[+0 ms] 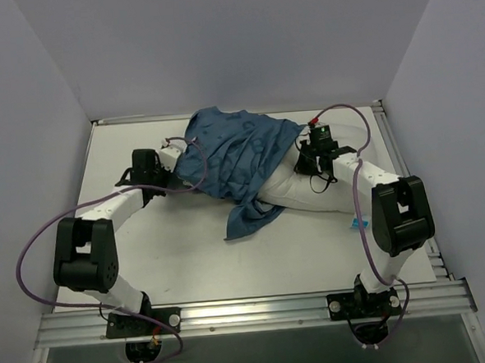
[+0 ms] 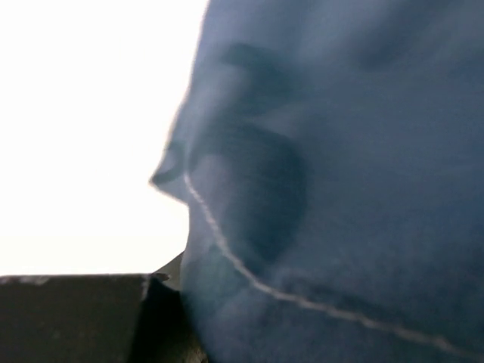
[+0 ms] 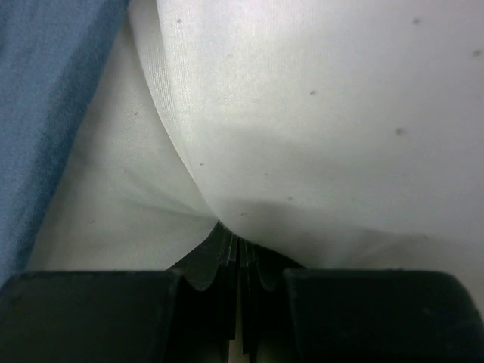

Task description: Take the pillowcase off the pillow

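Seems to be midway through the stripping step. Pinches a fold of the pillow [image 3: 318,113] in the right gripper [image 3: 236,283], with jaws clamped on the white cloth, likely to anchor the cushion while the pillowcase [image 1: 233,157] is worked off toward the left. Cannot tell whether the left gripper [image 1: 170,179] has a hold: sits against the cover's left edge in the top view, and shows in its own camera only one dark finger [image 2: 76,318] beneath a bulge of blue cloth with a pale stitched hem, with the other finger hidden. Calls next, probably, for a sure grip on that hem, then a steady draw leftward and away from the right gripper. Needs the pinch kept firm so as not to drag the cushion along with the cover. Lies at the far middle of the table [image 1: 147,245], draped over the far and left part of the pillow. Looks soft, rumpled and blue with a faint darker print, trailing a loose tail toward the near side. Leaves bare white showing on the right, down to a small blue tag [image 1: 359,222] at the near right corner.
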{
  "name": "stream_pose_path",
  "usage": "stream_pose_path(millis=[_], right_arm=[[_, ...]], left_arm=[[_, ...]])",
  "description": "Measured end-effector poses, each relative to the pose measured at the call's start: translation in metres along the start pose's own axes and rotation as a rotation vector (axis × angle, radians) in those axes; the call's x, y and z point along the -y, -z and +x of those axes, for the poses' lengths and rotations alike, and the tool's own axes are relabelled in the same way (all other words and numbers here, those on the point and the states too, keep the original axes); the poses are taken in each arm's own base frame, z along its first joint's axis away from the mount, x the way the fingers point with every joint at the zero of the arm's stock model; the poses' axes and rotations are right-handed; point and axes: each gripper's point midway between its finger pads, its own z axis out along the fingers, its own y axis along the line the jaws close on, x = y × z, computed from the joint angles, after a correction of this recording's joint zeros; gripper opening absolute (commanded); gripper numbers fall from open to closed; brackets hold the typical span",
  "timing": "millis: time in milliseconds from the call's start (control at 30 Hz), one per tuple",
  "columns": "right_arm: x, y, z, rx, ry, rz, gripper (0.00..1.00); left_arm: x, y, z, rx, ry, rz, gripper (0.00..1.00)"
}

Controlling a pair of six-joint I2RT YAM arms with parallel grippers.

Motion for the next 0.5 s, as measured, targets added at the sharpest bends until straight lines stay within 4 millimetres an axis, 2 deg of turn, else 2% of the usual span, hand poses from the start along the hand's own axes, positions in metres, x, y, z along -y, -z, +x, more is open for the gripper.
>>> stream_pose_path(millis=[67, 133, 200, 233, 333, 500], right_arm=[[0.007, 0.000, -0.004, 0.011, -0.016, 0.005, 0.00], [0.014, 0.001, -0.008, 0.021, -0.029, 0.013, 0.00], [0.017, 0.002, -0.010, 0.023, -0.039, 0.007, 0.00], [0.016, 0.003, -0.011, 0.022, -0.040, 0.000, 0.00], [0.010, 0.007, -0.011, 0.025, -0.040, -0.034, 0.00], [0.004, 0.011, -0.009, 0.018, -0.039, -0.069, 0.00]], left_arm=[[-0.019, 0.010, -0.005, 0.028, 0.051, -0.046, 0.02], [-0.048, 0.026, -0.010, 0.057, 0.117, -0.095, 0.02], [-0.081, 0.046, -0.023, 0.107, 0.174, -0.124, 0.02], [-0.090, 0.054, -0.028, 0.123, 0.185, -0.127, 0.02], [-0.102, 0.076, -0.041, 0.158, 0.203, -0.105, 0.02], [-0.112, 0.103, -0.034, 0.131, 0.238, -0.086, 0.02]])
